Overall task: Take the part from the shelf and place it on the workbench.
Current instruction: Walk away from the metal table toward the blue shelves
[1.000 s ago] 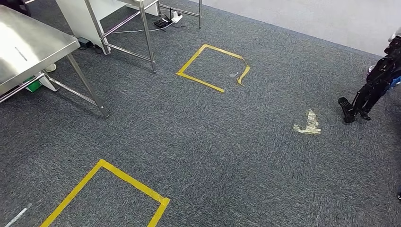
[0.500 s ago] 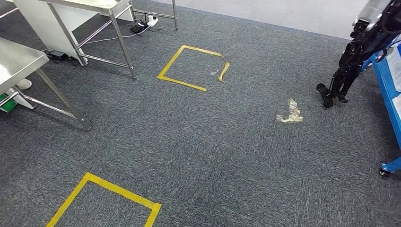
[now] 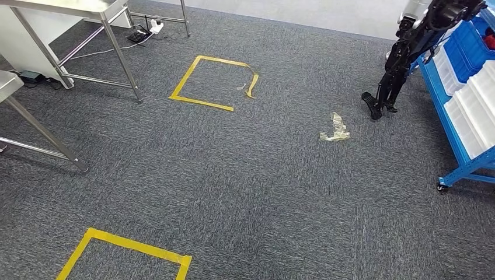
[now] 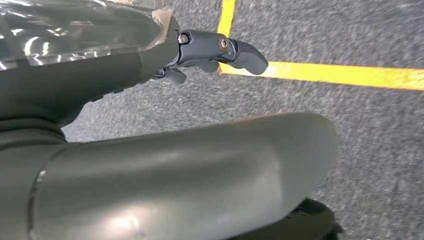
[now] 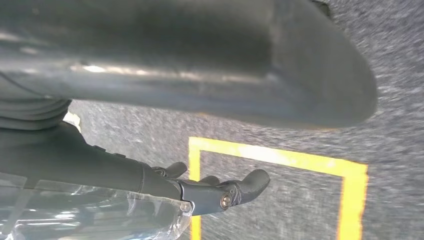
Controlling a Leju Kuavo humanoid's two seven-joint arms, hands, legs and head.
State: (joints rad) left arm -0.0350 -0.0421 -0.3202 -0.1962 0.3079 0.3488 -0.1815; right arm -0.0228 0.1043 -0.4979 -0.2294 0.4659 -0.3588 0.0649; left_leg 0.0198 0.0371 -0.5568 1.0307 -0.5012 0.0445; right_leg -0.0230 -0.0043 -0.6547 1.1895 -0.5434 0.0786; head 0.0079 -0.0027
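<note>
A blue wheeled shelf (image 3: 452, 140) stands at the right edge of the head view, carrying white bins (image 3: 470, 116) and blue bins (image 3: 464, 49). Something red (image 3: 489, 39) lies in one blue bin; I cannot tell what it is. Steel tables (image 3: 64, 7) stand at the far left, with another table's corner (image 3: 9, 81) nearer. My left hand (image 4: 100, 85) hangs over the carpet with its fingers (image 4: 225, 50) apart from the thumb and nothing in it. My right hand (image 5: 100, 165) hangs the same way, its fingers (image 5: 240, 187) spread and holding nothing.
A dark legged machine (image 3: 391, 76) stands beside the shelf's far end. Crumpled clear tape (image 3: 335, 128) lies on the grey carpet. Two yellow tape squares (image 3: 204, 102) (image 3: 128, 245) mark the floor. A power strip and cables (image 3: 152, 28) lie under the far table.
The camera has turned to the right: the tables slid off to the left and the blue shelf came into view at the right. Nothing on the floor itself moved.
</note>
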